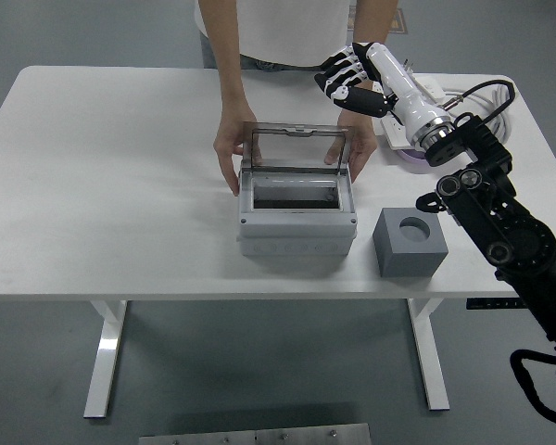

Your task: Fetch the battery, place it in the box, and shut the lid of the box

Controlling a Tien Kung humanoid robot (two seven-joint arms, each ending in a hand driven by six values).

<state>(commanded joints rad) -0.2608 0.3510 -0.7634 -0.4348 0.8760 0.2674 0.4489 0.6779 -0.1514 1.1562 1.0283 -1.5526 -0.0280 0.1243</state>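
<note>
Risk was the lid (pixel 292 148) staying open: robot hand (pixel 349 76) hovered above-behind it, fingers loosely spread, empty, person's hands (pixel 228 153) bracing box (pixel 296 206) below.
</note>
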